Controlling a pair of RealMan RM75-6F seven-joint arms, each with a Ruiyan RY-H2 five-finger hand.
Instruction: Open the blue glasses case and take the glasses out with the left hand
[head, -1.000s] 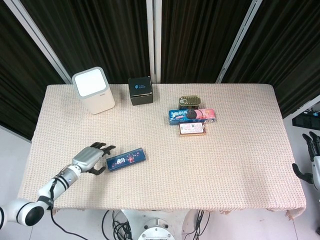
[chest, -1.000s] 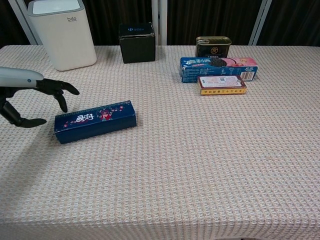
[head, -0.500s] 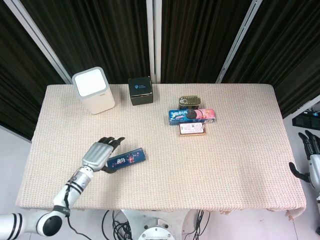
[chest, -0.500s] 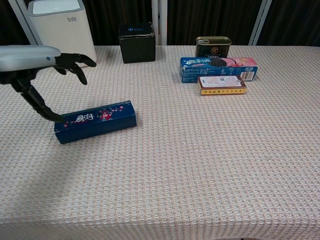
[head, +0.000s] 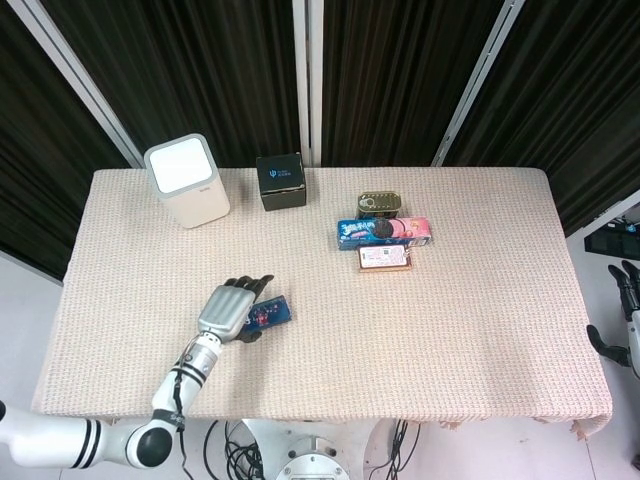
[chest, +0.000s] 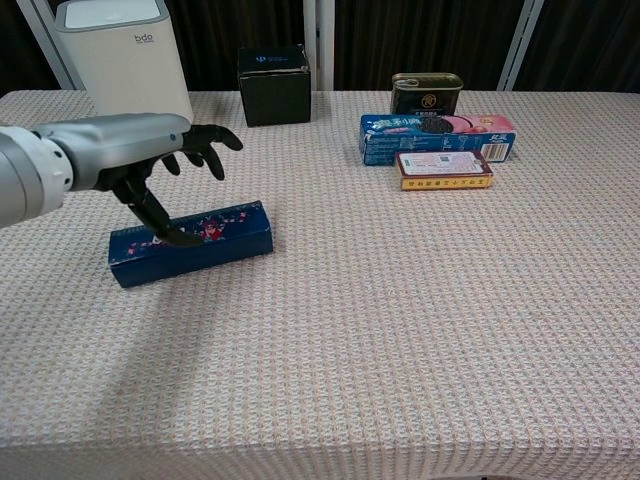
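The blue glasses case (chest: 190, 243) lies closed on the desk (chest: 400, 320), and the left hand (chest: 150, 150) hovers over it, fingers spread, thumb just above the lid, gripping nothing. The case looks rigid, light and likely to slide, so the long edges suit a hold.

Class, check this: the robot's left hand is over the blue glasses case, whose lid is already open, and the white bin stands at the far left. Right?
Not quite. The chest view shows the blue glasses case closed, lid down, under the left hand. The white bin does stand at the far left.

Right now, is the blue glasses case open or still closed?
Closed. The blue glasses case lies flat as one whole box, no glasses showing; the left hand is above it.
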